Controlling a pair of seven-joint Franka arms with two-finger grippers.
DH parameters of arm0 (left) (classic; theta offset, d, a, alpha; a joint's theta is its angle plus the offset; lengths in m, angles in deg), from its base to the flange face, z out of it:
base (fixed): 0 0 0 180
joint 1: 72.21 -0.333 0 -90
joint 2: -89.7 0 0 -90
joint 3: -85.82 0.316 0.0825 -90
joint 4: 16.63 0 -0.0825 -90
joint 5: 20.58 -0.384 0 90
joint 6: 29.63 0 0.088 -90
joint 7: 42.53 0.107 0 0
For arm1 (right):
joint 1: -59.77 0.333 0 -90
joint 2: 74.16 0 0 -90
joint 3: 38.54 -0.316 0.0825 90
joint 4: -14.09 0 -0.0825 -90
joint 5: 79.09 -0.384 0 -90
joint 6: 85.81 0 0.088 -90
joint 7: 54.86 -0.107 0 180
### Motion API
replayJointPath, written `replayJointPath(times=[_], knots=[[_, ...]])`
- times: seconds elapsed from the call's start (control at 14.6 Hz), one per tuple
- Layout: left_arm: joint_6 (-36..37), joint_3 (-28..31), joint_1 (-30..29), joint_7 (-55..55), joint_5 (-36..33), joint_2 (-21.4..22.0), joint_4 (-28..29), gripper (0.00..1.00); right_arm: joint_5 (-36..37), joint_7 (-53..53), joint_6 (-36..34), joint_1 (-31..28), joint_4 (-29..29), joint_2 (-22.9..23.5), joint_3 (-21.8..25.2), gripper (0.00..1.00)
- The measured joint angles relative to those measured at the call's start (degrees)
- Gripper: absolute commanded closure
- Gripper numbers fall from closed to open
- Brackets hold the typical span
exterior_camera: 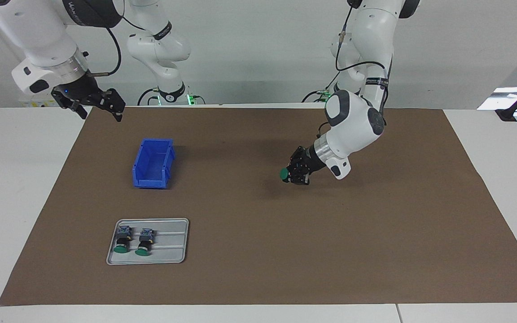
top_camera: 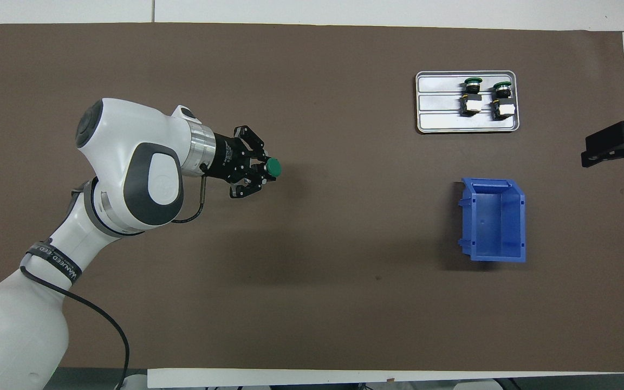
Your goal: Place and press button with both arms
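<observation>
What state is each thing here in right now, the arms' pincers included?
Left pincer: shut on a button, held up over the mat.
Held button: gripped, green cap pointing sideways.
Right pincer: open, empty, waiting above the table's edge.
Bin: upright, empty.
Tray: flat, holding two buttons.
Tray buttons: lying on their sides.

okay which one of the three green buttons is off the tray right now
The button clamped in the left gripper, held in the air over the brown mat. The other two buttons lie side by side in the grey tray.
</observation>
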Motion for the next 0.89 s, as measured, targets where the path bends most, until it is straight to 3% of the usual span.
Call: replayJointPath(times=[0.55,0.89], knots=[[-6.1,0.0,-0.9,10.3,16.5,3.0,7.8,1.0,0.0,0.0,0.0,0.0,0.0,0.0,0.0,0.02],[-6.9,0.1,-2.8,29.8,31.8,5.4,14.5,1.0,0.0,0.0,0.0,0.0,0.0,0.0,0.0,0.02]])
